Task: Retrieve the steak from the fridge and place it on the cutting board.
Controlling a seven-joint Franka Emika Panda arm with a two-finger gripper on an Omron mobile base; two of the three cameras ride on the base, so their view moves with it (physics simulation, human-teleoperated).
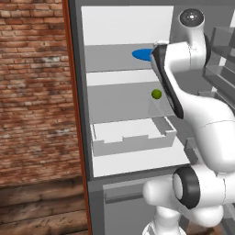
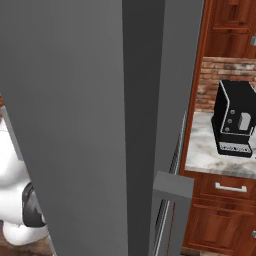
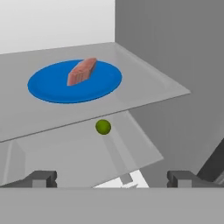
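Reaching into the open fridge (image 1: 133, 165) for the steak.
Tool (image 3: 112, 178) released, jaws wide, empty; past the green fruit (image 3: 103, 127) on the lower shelf; steak (image 3: 82, 71) farther, on the blue plate (image 3: 48, 87), upper shelf. Best raised, centred, closed across the narrow sides.

A blue plate (image 3: 74, 83) sat on the top grey shelf (image 3: 148, 83) with the steak (image 3: 81, 71) on it. A little green ball (image 3: 103, 127) lay on the shelf below (image 3: 87, 153).

arm (image 1: 202, 119) — glossy white rounded shells; black joint bands; grey-capped top joint
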